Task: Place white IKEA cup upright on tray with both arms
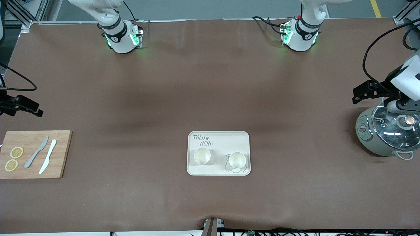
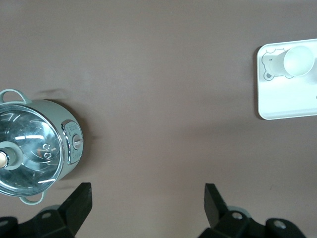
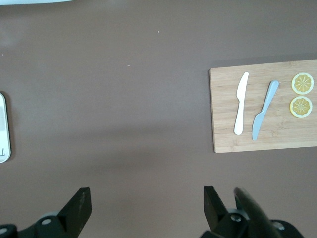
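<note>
The cream tray (image 1: 226,141) with grey lettering lies in the middle of the table, near the front camera. Two white cups stand upright on it, mouths up: one (image 1: 202,155) toward the right arm's end, the other (image 1: 237,160) on the bear drawing. My left gripper (image 1: 361,93) hangs open and empty over the table at the left arm's end, beside a cooker. Its wrist view shows its open fingertips (image 2: 147,193), the tray's corner (image 2: 287,99) and one cup (image 2: 298,60). My right gripper (image 1: 29,108) hangs open and empty (image 3: 147,194) over the right arm's end.
A wooden cutting board (image 1: 62,154) lies at the right arm's end with a grey knife (image 1: 36,152), a white knife (image 1: 48,156) and two lemon slices (image 1: 16,152). A pale green cooker (image 1: 364,131) with a glass lid stands at the left arm's end.
</note>
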`<action>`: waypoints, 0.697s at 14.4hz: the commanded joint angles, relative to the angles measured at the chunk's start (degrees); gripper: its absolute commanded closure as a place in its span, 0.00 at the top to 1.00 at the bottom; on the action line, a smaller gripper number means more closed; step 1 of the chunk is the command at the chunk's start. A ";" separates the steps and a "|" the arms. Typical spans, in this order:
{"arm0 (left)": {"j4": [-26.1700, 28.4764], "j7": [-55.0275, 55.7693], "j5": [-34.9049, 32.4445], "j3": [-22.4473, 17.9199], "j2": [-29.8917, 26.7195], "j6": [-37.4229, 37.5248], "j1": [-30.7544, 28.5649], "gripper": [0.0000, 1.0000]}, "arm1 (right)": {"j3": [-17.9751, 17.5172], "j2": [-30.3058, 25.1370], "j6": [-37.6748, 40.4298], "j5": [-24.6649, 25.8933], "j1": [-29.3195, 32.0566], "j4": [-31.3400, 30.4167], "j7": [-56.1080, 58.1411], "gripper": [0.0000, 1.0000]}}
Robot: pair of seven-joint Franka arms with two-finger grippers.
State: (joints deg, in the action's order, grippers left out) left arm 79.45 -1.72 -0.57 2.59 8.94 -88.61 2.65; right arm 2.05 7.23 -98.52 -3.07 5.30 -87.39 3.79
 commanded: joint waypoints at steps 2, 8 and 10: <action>0.09 -1.09 -1.10 0.22 0.03 -0.24 -0.62 1.00 | -0.56 -0.72 1.93 0.43 0.94 0.38 -0.19 1.00; 0.00 -0.92 -1.10 0.31 0.11 -0.33 -0.62 1.00 | -0.56 -0.72 2.02 0.43 0.94 0.38 -0.19 1.00; 0.00 -0.92 -1.10 0.31 0.38 -0.51 -0.80 1.00 | -0.56 -0.72 2.02 0.43 0.94 0.38 -0.19 1.00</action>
State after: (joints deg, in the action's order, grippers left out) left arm 79.50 -1.72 -0.57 2.58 9.18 -88.62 2.37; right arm 2.16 7.23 -97.43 -3.07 5.38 -87.20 3.79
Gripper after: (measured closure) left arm 0.000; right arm 0.000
